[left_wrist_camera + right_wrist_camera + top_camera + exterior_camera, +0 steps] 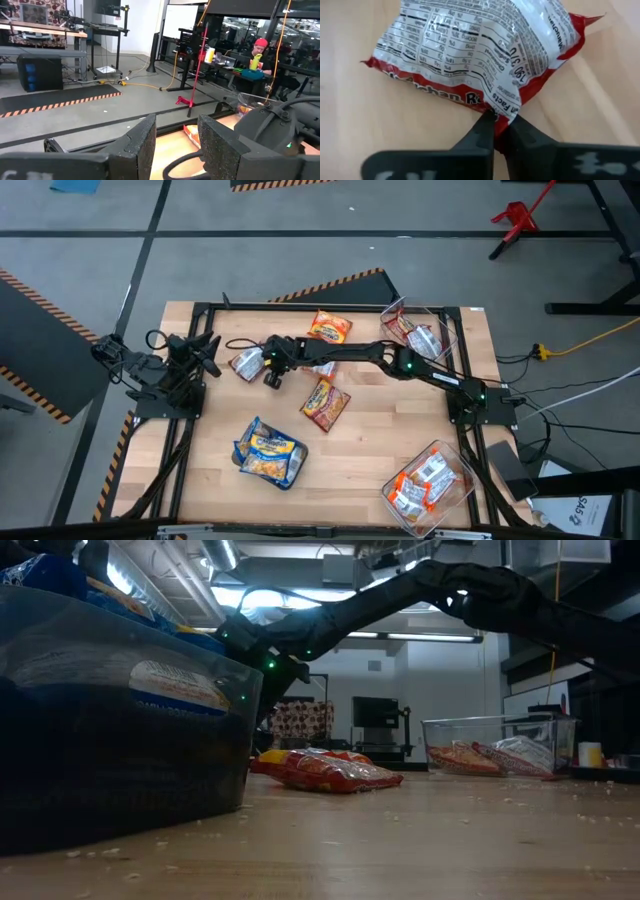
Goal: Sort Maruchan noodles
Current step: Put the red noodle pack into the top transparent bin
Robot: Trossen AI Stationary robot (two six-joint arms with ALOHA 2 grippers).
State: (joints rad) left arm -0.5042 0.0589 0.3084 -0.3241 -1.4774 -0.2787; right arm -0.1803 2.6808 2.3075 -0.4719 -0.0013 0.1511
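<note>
My right gripper (pixel 262 367) reaches across the table toward its left side and is shut on a silver-white and red noodle packet (pixel 246 362), which fills the right wrist view (pixel 475 50). My left gripper (pixel 205 350) waits open at the table's left edge, its fingers (pixel 142 145) touching nothing. An orange packet (pixel 328 328) lies flat near the far edge. A dark red one (pixel 325 402) lies mid-table and also shows in the low view (pixel 335 772). Blue-yellow packets (pixel 268 452) are piled in a clear bin near the front. My right gripper pinches the silver-white packet by its red-trimmed edge (pixel 506 111) between the two fingers (pixel 482 132). Only the fingertips show on it. The printed back side faces up, above the wood table. Whether the packet is lifted or lies on the table, I cannot tell.
A clear bin (pixel 445 320) at the far right corner holds red and silver packets, also seen in the low view (pixel 495 745). Another bin (pixel 455 495) at the near right holds orange and silver ones. The blue-packet bin (pixel 120 730) fills the low view's left. Bare wood lies mid-table.
</note>
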